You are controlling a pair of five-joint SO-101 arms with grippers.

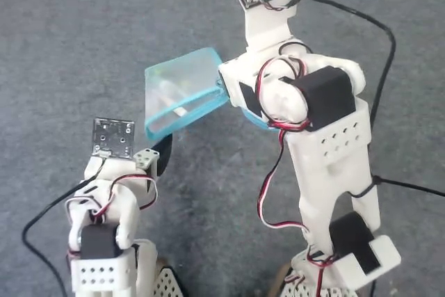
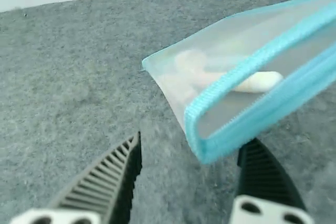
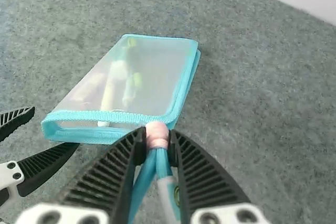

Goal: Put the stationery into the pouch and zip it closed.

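Teal-edged and see-through, the pouch [image 1: 182,92] is up in the air over the grey carpet-like table cover [image 1: 69,53], held out by one corner from the right gripper [image 3: 156,136]. That gripper's ribbed black jaws are pressed together on a small pink bead [image 3: 157,131] at the pouch's corner, and a teal cord [image 3: 144,174] runs back from the bead between them. A grey and green stick [image 3: 169,195] lies along the same gap, though I cannot tell what it is. Inside the pouch lies the stationery [image 3: 118,80], several pale white and yellow-green pieces set lengthwise against the clear wall. Along one long side the teal zip band [image 2: 252,72] stands parted from the wall, so the mouth is open there, and in the left wrist view a white rounded piece [image 2: 260,81] shows at that gap. The left gripper [image 2: 194,142] sits just below the pouch's free end, its two jaws spread wide and holding nothing. The pouch's corner hangs between and above the fingertips, and whether a finger touches it I cannot tell. In the high view the left arm stands low at the near side of the table, while the right arm rises tall beside it with its wrist bent toward the pouch
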